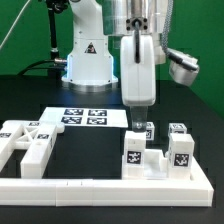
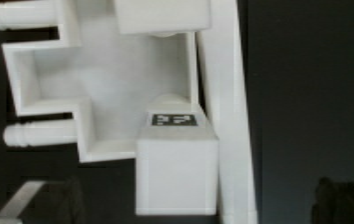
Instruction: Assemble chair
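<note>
My gripper (image 1: 137, 127) hangs open just above the chair parts at the exterior view's right, with nothing held. There a white blocky piece (image 1: 150, 157) with tagged posts (image 1: 181, 150) stands against the long rail (image 1: 100, 186). In the wrist view this white piece (image 2: 129, 80) shows a black-and-white tag (image 2: 177, 119) and round pegs (image 2: 41, 134). Its square end block (image 2: 174, 175) lies between my dark fingertips (image 2: 28, 205), with a gap on each side. More chair parts, an X-braced panel (image 1: 24, 133) and a post (image 1: 36, 156), lie at the exterior view's left.
The marker board (image 1: 85, 117) lies flat behind the parts, in front of the robot base (image 1: 88, 55). The white L-shaped rail (image 2: 229, 110) runs right beside the piece under my gripper. Black tabletop (image 1: 90, 150) separates the two groups of parts.
</note>
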Robot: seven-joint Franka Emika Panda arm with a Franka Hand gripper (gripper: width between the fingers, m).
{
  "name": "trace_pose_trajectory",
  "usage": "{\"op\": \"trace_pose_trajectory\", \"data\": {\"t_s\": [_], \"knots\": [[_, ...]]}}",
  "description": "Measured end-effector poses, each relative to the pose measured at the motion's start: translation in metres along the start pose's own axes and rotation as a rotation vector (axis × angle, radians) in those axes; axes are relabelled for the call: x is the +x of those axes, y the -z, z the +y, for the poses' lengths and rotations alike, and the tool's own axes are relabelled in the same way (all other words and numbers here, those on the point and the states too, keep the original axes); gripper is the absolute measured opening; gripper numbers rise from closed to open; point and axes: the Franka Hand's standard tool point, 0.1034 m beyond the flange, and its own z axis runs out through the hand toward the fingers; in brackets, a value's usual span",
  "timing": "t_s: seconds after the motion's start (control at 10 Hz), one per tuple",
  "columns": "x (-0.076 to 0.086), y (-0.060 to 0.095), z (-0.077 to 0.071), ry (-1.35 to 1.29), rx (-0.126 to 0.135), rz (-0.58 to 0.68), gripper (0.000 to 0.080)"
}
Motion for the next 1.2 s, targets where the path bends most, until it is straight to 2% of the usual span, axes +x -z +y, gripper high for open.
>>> {"op": "trace_pose_trajectory", "data": {"t_s": [0.3, 0.4, 0.5, 0.8, 0.9, 1.0, 1.1, 1.2], "knots": [[-0.001, 0.006, 0.012, 0.375, 0.005, 0.002, 0.0649], [-0.004, 0.005, 0.014, 0.532, 0.016, 0.015, 0.0649], [-0.008, 0.001, 0.017, 0.581, 0.024, 0.022, 0.0649], [-0.007, 0.001, 0.017, 0.821, 0.019, 0.026, 0.0649], [-0.005, 0.001, 0.015, 0.925, 0.044, 0.049, 0.0649], [0.004, -0.006, 0.027, 1.055, 0.103, 0.117, 0.0649], [0.015, -0.014, 0.041, 1.222, 0.113, 0.172, 0.0649], [0.025, -0.017, 0.046, 1.347, 0.129, 0.232, 0.0649]]}}
